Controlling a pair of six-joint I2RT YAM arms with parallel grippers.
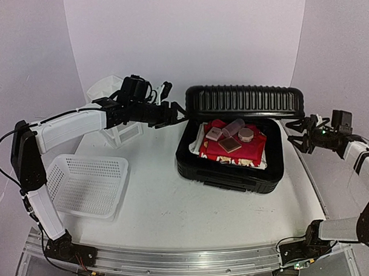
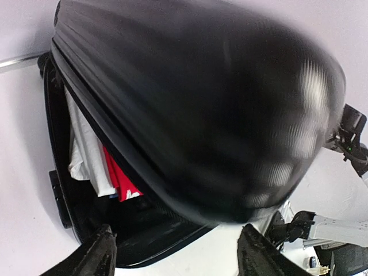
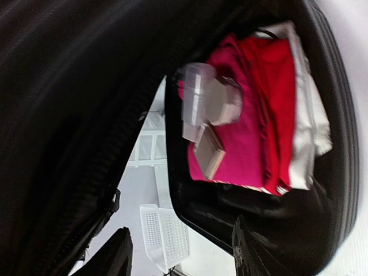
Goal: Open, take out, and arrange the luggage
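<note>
Nearest to me is the metal rail (image 1: pixel 176 260) with the two arm bases on it, and behind it the white table (image 1: pixel 169 214). The luggage (image 1: pixel 234 166) lies a little right of the table's middle. Its long axis runs left to right across the table, and the right end sits a little closer to me. It lies flat with the open side up. Its ribbed lid (image 1: pixel 244 101) stands upright along the far long side.

Inside the luggage I see a folded red cloth (image 1: pixel 233 154) on top of a white cloth (image 1: pixel 202 137). On the red cloth rest a clear container (image 1: pixel 234 128), a round jar (image 1: pixel 246 134) and two flat boxes (image 1: pixel 229 145).

To the left of the luggage and nearer to me, well apart from it, is a white mesh basket (image 1: pixel 83 184).

The left gripper (image 1: pixel 171 116) reaches in from the left on a nearly level forearm. It hovers just beside the left end of the lid. Its fingers (image 2: pixel 103 253) are spread apart and hold nothing. The right gripper (image 1: pixel 298 136) is near the right end of the luggage and points toward it. Its fingers (image 3: pixel 122 256) are also apart and hold nothing.

Behind the left arm, left of the luggage, stands a small white drawer unit (image 1: pixel 107 91). A plain pale wall (image 1: pixel 187 35) closes the room behind.
</note>
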